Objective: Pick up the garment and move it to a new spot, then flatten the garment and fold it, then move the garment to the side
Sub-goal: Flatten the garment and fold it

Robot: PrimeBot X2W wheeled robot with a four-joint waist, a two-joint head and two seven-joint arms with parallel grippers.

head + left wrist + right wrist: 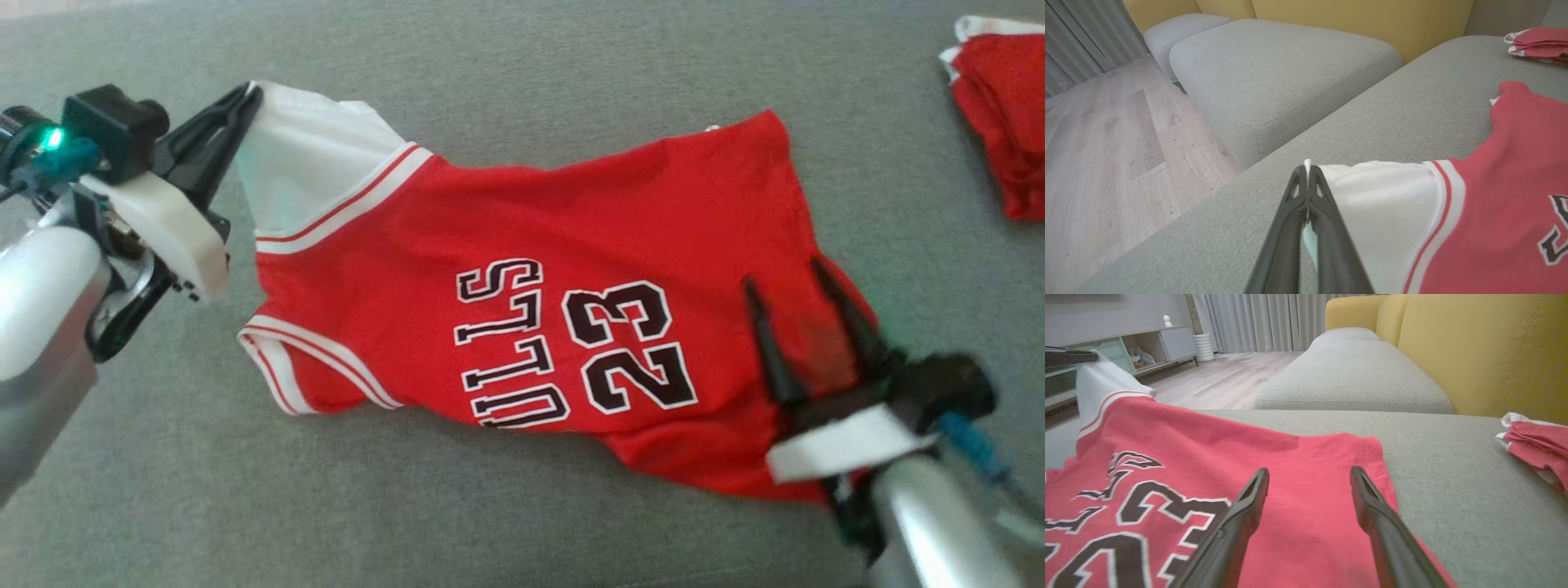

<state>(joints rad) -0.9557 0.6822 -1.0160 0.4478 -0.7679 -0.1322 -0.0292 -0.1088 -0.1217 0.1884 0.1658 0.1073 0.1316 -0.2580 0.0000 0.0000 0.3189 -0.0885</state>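
- I'm working in a living room. A grey sofa cushion (pixel 522 523) is my work surface, with a yellow backrest (pixel 1474 355) behind it, a wood floor (pixel 1106 143) past its edge and grey curtains (pixel 1257 318) at the far wall.
- The garment (pixel 571 269), a red jersey with a black number, lies mostly spread across the middle of the cushion, shoulders to the left and hem to the right.
- My left tool (pixel 249 98) is clamped tight on the white sleeve (pixel 318 155) at the far left, and that corner looks lifted a little off the cushion.
- My right tool (pixel 782 273) hangs with its jaws wide apart over the hem end (pixel 1372 457) at the near right, holding nothing.
- I judge this to be the flattening step. To do it well, I'd lower the right tool onto the hem edge, pinch both layers, then draw the two tools apart evenly to take out the rumple along the near edge.
- I'd pull gently, since thin knit probably stretches and can slip out of a shallow pinch.
- A second red garment (pixel 1004 106) sits bunched at the far right, well apart, and I'd keep the jersey off it.
- For containers, a low cabinet (pixel 1147 343) across the room has open compartments. One holds small items too blurred to name.
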